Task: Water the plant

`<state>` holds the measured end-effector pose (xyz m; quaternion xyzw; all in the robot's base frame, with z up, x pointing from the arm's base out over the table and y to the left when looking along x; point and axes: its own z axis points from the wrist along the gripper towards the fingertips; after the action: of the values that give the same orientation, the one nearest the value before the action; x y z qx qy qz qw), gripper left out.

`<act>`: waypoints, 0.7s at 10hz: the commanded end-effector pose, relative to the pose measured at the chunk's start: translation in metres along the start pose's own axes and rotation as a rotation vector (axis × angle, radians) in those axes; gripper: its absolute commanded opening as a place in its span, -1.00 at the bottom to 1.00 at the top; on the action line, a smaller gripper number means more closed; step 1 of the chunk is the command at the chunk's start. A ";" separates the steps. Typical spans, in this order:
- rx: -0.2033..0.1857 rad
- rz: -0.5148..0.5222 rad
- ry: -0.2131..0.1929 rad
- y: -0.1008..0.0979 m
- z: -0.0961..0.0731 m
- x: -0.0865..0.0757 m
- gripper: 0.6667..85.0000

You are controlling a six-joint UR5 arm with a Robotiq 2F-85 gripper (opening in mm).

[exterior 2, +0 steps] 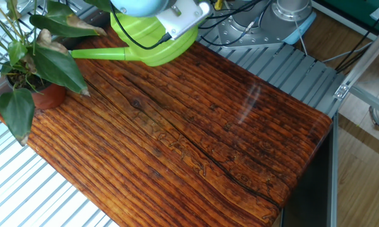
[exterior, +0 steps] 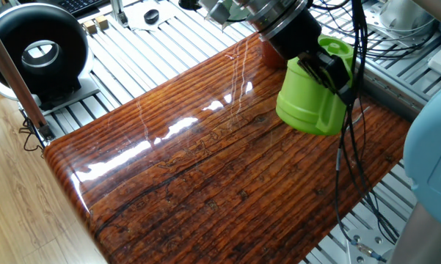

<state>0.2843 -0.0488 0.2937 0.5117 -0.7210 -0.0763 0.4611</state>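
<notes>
At table corner, plant [exterior 2: 34, 60], broad drooping leaves, terracotta pot, hand [exterior: 330, 70] gripping watering can [exterior: 315, 95].

Pale-blue arm [exterior: 433, 147] casing — black cables [exterior: 350, 158], black tool [exterior: 330, 71].

Both cameras are fixed above the desk [exterior: 205, 176] and look steeply down on its glossy wooden top from opposite sides. One fixed view faces the long edge with the arm on the far right, so the end effector [exterior: 330, 70] sits high and right in frame, with a black ring-shaped device [exterior: 37, 51] far to its left beyond the desk. The other fixed view looks from the opposite side, farther from the arm's base, so the end effector is hidden behind the arm at the top edge and the plant [exterior 2: 31, 69] lies left of it. Both views share the wooden top and the green watering can [exterior 2: 154, 44].
</notes>
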 end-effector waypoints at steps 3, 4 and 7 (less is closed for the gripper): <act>0.011 -0.044 -0.021 -0.004 0.000 0.005 -0.98; 0.017 -0.059 -0.029 -0.006 0.000 0.005 -0.98; 0.061 -0.089 -0.050 -0.018 0.002 0.006 -0.98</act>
<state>0.2897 -0.0597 0.2909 0.5386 -0.7128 -0.0855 0.4409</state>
